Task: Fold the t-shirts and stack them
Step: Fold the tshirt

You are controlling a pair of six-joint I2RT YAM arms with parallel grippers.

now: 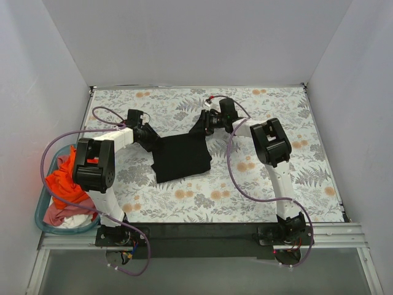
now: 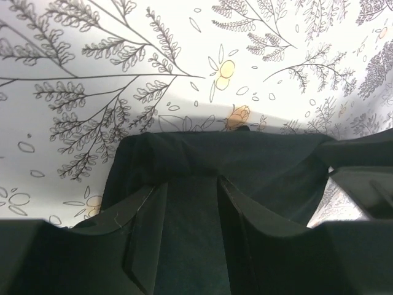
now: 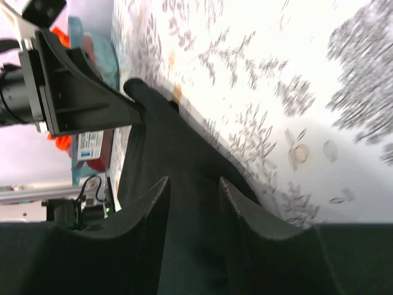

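Two grippers are at one black shirt on the table.
Left gripper and right gripper are each part open at its far edge (opposite corners).

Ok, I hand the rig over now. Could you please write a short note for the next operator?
Left gripper: jaws part open at the far left corner of the black t-shirt.
Right gripper: jaws part open at its far right corner.
The shirt lies mid-table and looks partly folded.
The orange-red shirt, pink shirt and white shirt are in the teal basket.
Done: nothing stacked yet.
Left: finish this fold, then fold and stack the others.
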